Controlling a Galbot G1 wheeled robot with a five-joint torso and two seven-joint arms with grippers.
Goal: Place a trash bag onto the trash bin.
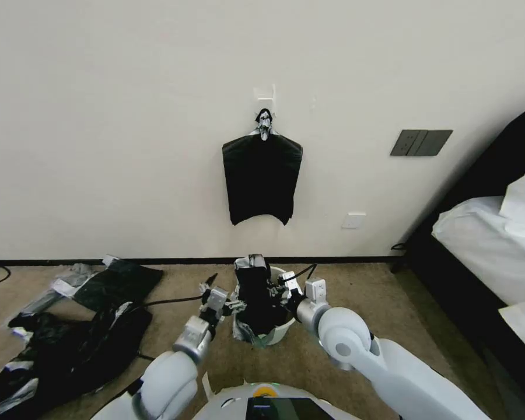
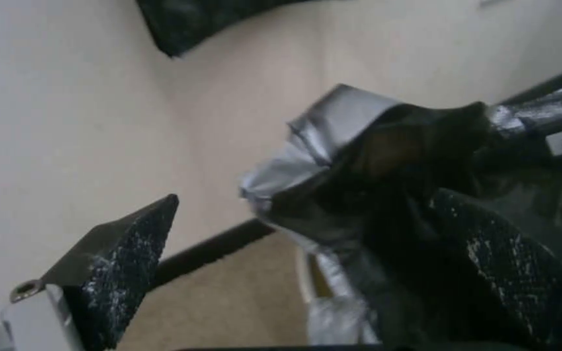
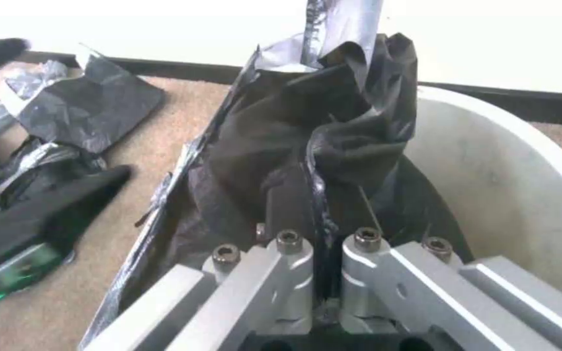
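The white trash bin [image 1: 282, 330] stands on the carpet near the wall, straight ahead of me. The black trash bag [image 1: 256, 297] is partly in it, bunched and rising above the rim, with one side hanging over the bin's left edge. My right gripper [image 1: 277, 289] reaches over the bin [image 3: 502, 170] and is shut on a fold of the bag [image 3: 333, 126]; its fingertips are buried in the plastic. Just left of the bin, my left gripper [image 1: 230, 303] is open. Its fingers [image 2: 125, 258] stand wide apart, with the bag [image 2: 372, 195] just beyond the far one.
A flat black bundle [image 1: 262, 175] hangs from a hook on the wall above the bin. A heap of black and grey plastic sheets [image 1: 70, 338] covers the floor to the left. A bed [image 1: 496, 245] stands at the right. A cable [image 1: 169, 301] runs across the carpet.
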